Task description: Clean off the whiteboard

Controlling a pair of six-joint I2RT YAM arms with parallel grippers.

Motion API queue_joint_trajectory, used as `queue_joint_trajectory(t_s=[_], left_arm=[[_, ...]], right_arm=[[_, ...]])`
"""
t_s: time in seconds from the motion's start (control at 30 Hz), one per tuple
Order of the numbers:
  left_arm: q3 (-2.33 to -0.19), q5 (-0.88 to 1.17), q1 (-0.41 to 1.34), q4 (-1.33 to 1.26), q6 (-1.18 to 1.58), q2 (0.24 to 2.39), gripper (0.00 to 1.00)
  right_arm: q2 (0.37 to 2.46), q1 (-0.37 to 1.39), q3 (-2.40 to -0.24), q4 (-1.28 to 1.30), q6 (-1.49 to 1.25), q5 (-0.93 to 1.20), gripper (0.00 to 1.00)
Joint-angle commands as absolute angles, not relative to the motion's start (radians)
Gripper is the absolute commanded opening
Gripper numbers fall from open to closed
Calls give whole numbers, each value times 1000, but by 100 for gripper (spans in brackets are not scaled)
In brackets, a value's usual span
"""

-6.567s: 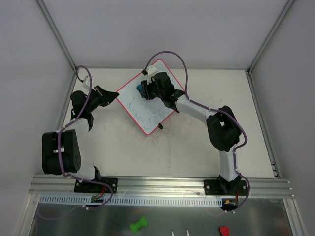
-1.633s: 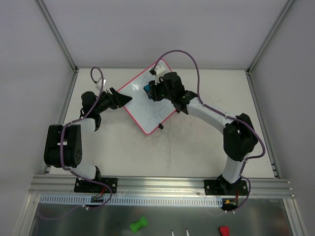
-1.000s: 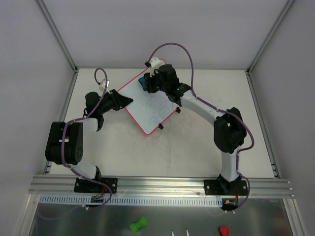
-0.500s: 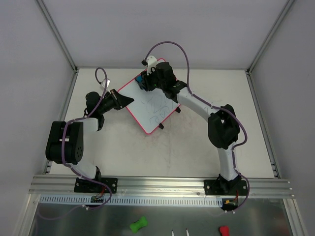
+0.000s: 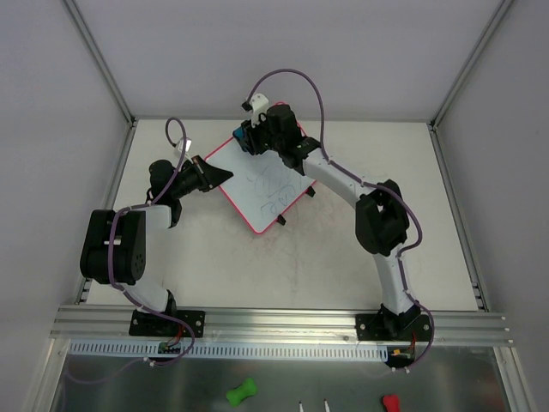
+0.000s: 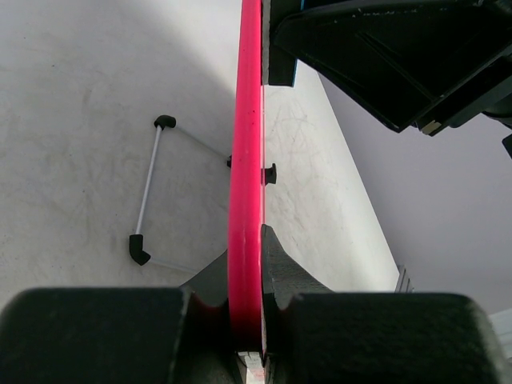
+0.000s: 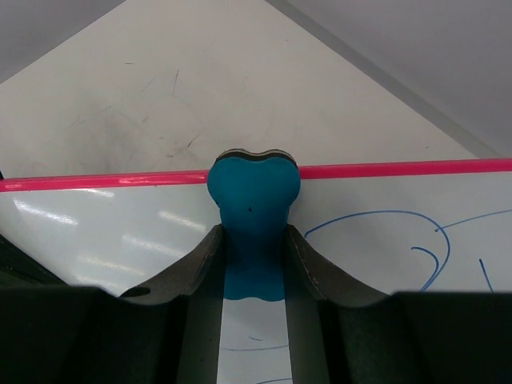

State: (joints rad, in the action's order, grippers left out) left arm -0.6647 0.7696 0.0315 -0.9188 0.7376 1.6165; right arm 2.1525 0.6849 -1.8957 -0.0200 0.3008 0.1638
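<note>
The whiteboard (image 5: 257, 184), white with a pink-red frame and blue scribbles, lies at the table's far middle. My left gripper (image 5: 219, 174) is shut on its left corner; in the left wrist view the red frame edge (image 6: 246, 160) runs between the jaws at my gripper (image 6: 246, 280). My right gripper (image 5: 247, 140) is shut on the blue bone-shaped eraser (image 7: 254, 216) at the board's far edge. In the right wrist view the eraser's tip sits at the pink frame (image 7: 400, 170), with blue lines (image 7: 376, 220) to its right.
Two black clips (image 5: 280, 220) stick out of the board's right edge. A thin wire stand with black ends (image 6: 148, 192) lies on the table under the board. Grey walls close the table at back and sides. A green object (image 5: 241, 393) and a red one (image 5: 390, 402) lie below the rail.
My right gripper has slid the eraser from the board's middle up and left to its far edge. My left gripper keeps its hold on the corner.
</note>
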Motion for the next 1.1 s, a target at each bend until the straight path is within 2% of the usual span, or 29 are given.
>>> queue_joint_trajectory(t_s=[0.0, 0.3, 0.63, 0.8, 1.07], left_arm=[[-675, 742, 32, -894, 604, 1632, 0], [-675, 741, 34, -893, 600, 1637, 0], [-678, 739, 32, -890, 597, 1637, 0], [-680, 739, 32, -888, 598, 1643, 0], [-687, 739, 32, -885, 600, 1649, 0]], right_arm=[[2195, 664, -1953, -14, 315, 89, 0], [2284, 562, -2054, 51, 166, 133, 0], [2322, 466, -2071, 64, 43, 169, 0], [2316, 468, -2085, 94, 106, 239, 0], [2232, 528, -1952, 69, 187, 337, 0]])
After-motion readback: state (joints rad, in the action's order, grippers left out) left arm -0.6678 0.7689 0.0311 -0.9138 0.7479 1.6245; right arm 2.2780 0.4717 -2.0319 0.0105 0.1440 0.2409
